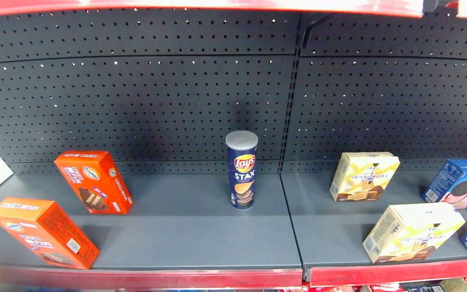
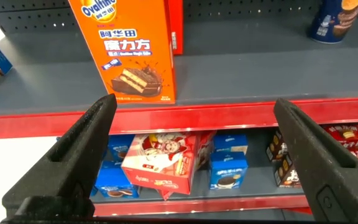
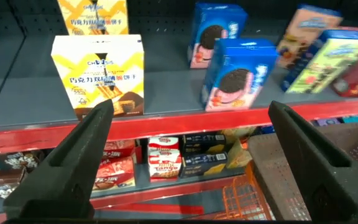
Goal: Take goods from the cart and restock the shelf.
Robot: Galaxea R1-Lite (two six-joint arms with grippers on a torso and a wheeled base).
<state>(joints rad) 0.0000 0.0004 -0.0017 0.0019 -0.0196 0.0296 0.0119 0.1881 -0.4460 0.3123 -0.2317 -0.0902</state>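
Note:
A dark blue chips can [image 1: 241, 174] with a grey lid stands upright mid-shelf on the grey shelf [image 1: 185, 239]. Two orange boxes [image 1: 94, 181] [image 1: 43, 232] stand to its left, two yellow biscuit boxes [image 1: 363, 175] [image 1: 414, 232] to its right, and blue cookie boxes [image 1: 458, 182] at the far right. My left gripper [image 2: 194, 162] is open below the shelf's red front edge, facing the front orange box [image 2: 129, 46], nothing between its fingers. My right gripper [image 3: 191, 162] is open too, facing the front yellow box [image 3: 101, 74] and blue cookie boxes [image 3: 238, 71].
A lower shelf holds a red-and-white box [image 2: 160, 165], small blue packs [image 2: 229, 168] and cartons [image 3: 163, 158]. A brown basket and orange cart frame [image 3: 291, 180] sit low beside the right gripper. A red upper shelf edge [image 1: 217, 6] overhangs. A pegboard back wall stands behind.

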